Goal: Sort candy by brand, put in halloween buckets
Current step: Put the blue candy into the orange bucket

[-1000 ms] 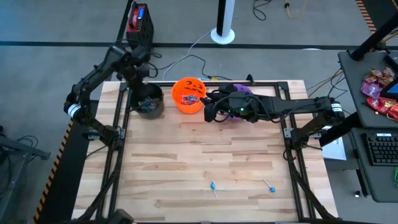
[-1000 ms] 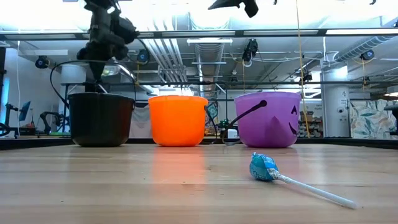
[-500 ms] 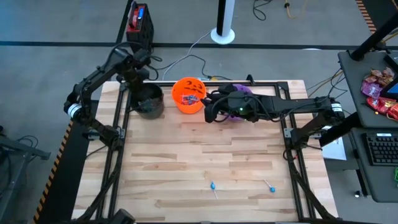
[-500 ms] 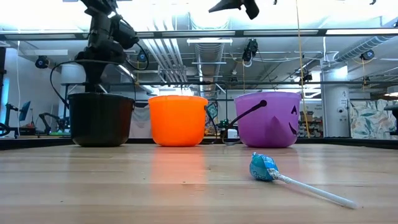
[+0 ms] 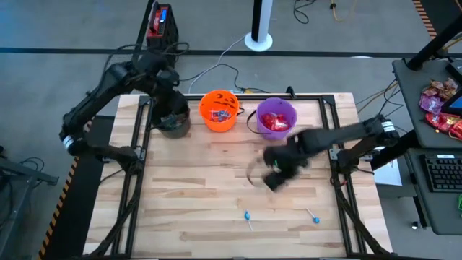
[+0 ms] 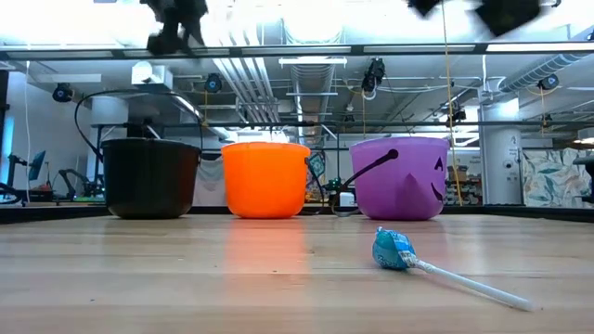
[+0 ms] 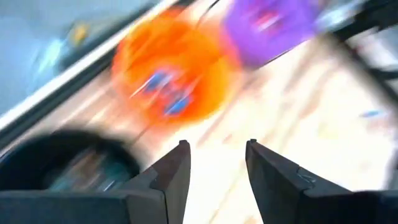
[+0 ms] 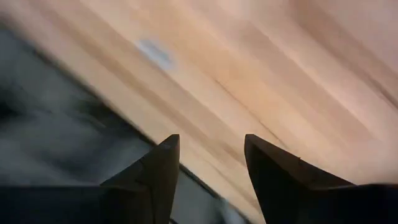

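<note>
Three halloween buckets stand in a row at the table's far side: black, orange with blue pieces inside, purple with red packets inside. Two blue lollipops lie flat on the wood near the front edge; one lollipop shows close in the low view. My left gripper is open and empty, above the black bucket. My right gripper hovers over the table's middle, open, with nothing between its fingers.
Bare wooden boards lie between the buckets and the lollipops. A black metal frame runs along the table's left and right sides. A side desk with red packets stands off the right edge.
My right gripper has swung from above the purple bucket toward the near edge, out over the table's middle, so the purple bucket now shows uncovered. My left gripper has risen from just over the black bucket's mouth. Buckets and lollipops have stayed put.
</note>
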Robot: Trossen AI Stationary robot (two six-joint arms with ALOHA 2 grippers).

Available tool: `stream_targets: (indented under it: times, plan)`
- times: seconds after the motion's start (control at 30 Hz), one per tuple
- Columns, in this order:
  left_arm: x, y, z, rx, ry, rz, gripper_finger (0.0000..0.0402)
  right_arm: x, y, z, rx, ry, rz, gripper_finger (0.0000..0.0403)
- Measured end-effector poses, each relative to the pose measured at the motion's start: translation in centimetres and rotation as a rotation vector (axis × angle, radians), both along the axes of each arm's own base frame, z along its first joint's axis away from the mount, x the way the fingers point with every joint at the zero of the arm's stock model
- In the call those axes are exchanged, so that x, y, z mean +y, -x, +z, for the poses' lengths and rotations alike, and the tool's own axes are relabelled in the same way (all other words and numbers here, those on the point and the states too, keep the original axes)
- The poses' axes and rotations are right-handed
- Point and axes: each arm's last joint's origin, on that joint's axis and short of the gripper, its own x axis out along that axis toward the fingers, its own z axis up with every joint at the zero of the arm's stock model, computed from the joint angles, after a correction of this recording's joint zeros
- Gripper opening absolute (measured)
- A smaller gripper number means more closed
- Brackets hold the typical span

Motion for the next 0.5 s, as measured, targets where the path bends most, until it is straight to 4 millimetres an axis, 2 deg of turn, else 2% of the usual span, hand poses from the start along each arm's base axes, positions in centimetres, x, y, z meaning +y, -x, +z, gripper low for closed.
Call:
stream_targets:
  times: [0.1,0.17,0.33,0.5]
  plan:
    - [-3.7,-0.4,2.5,-0.178,-0.068,-0.069,0.0137,2.1,2.6,-1.6,0.312,0.066,0.078,0.0173]
    - [-6.1,-0.7,3.8,-0.274,-0.095,-0.108,0.0137,3.2,3.6,-2.6,0.398,0.099,0.127,0.0173]
    - [-11.8,-1.1,5.5,-0.411,-0.113,-0.173,0.0137,5.5,4.9,-5.9,0.42,0.115,0.182,0.0164]
    - [-17.3,-2.1,5.4,-0.441,-0.097,-0.114,0.0137,7.7,5.9,-9.9,0.403,0.04,0.262,0.0154]
